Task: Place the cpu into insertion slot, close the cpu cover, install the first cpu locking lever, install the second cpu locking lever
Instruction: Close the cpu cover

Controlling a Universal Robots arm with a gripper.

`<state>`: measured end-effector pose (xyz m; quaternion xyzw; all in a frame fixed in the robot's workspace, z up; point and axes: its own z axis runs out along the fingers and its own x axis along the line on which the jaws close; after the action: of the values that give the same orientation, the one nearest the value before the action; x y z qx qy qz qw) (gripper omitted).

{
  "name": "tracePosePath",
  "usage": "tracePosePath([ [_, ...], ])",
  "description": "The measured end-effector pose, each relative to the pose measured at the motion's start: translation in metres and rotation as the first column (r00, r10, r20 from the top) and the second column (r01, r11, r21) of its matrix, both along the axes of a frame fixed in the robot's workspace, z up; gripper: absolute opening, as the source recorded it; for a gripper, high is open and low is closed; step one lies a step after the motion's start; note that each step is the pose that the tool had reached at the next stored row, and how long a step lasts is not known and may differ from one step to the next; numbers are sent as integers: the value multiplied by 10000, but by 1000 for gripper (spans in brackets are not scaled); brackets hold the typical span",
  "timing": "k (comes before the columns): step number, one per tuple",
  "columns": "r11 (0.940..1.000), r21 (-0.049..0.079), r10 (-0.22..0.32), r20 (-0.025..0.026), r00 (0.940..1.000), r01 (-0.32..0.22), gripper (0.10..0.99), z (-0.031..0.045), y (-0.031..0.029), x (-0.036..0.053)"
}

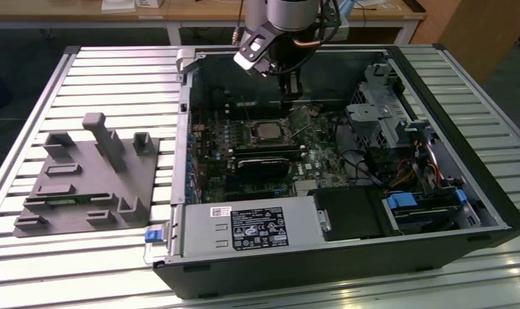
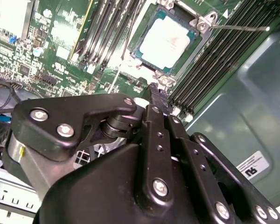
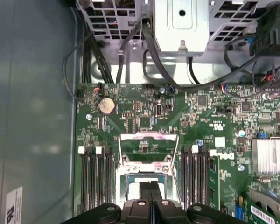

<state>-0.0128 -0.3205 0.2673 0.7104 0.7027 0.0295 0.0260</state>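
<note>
Filling silvery-rimmed insertion slot (image 2: 134,49), pale square cpu (image 2: 167,39), black claw (image 3: 149,189)

Robotics lab or workshop: slotted silver aluminium-profile table (image 1: 114,71), grey plastic fixture block (image 1: 88,177) on it, open black desktop computer case (image 1: 329,270) lying flat, silver robot arm (image 1: 282,13) above, pale wooden workbenches (image 1: 200,11) behind.
</note>
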Motion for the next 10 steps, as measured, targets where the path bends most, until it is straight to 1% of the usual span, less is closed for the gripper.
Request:
tracePosePath([
  [10,10000,0,0,0,10000,0,106,0,3,136],
])
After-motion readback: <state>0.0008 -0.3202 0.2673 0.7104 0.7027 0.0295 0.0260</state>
